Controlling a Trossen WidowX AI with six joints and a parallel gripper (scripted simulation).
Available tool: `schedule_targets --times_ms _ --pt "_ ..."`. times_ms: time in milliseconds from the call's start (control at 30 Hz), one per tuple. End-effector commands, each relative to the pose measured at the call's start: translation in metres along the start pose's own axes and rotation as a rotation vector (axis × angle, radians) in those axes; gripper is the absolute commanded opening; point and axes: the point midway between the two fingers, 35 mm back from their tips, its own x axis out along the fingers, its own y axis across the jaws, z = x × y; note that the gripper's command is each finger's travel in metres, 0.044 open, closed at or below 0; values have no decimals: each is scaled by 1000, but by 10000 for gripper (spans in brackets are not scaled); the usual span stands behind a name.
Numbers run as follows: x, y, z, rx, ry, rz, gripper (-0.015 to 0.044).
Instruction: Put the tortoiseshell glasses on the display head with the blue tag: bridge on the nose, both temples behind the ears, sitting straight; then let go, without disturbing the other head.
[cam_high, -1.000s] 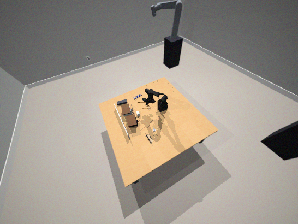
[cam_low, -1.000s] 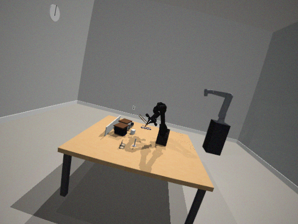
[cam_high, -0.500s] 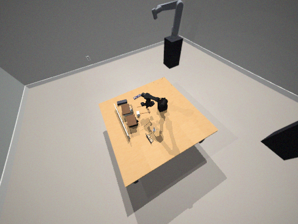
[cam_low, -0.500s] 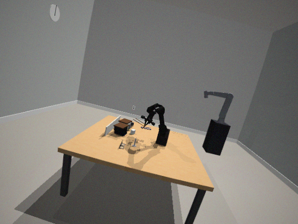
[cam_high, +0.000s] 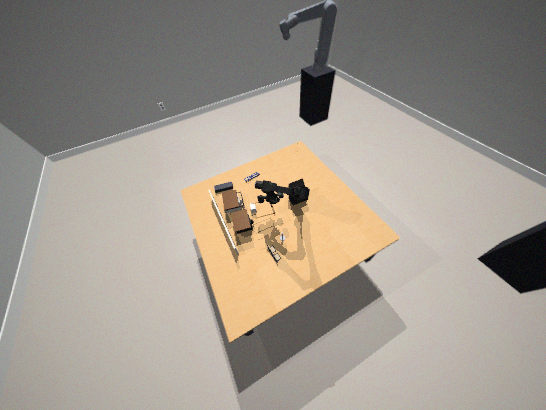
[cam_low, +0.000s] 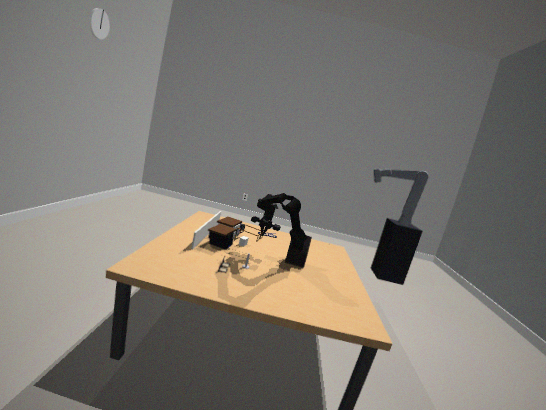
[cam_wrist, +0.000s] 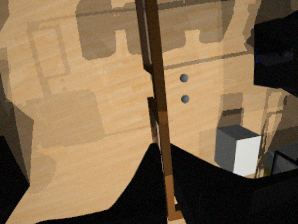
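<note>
My gripper (cam_wrist: 158, 148) (cam_high: 263, 198) (cam_low: 260, 234) is shut on the tortoiseshell glasses (cam_wrist: 157, 85). In the wrist view their brown bar runs straight up from between my fingers, above the table. Two display heads, dark blocks with brown tops (cam_high: 231, 200) (cam_high: 241, 220) (cam_low: 223, 233), stand side by side before a white back panel (cam_high: 223, 226) (cam_low: 206, 229). One dark head (cam_wrist: 276, 50) shows at the wrist view's upper right, with a small blue mark on its edge. The glasses hang clear of it, to its left. I cannot tell which head bears the blue tag in the top and exterior views.
A white cube (cam_wrist: 238, 149) (cam_high: 253, 207) (cam_low: 243, 241) stands between the arm and the heads. Other glasses lie on the table at the back (cam_high: 251, 176) and toward the front (cam_high: 274, 255) (cam_low: 223, 265). Two small grey balls (cam_wrist: 184, 88) show near the glasses' bar. The arm's base (cam_high: 299, 192) (cam_low: 298, 250) is to the right.
</note>
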Motion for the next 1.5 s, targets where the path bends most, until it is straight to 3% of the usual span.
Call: schedule_targets --times_ms 0,1467 --pt "4 -1 13 19 38 47 0" --pt "58 3 14 27 43 63 0"
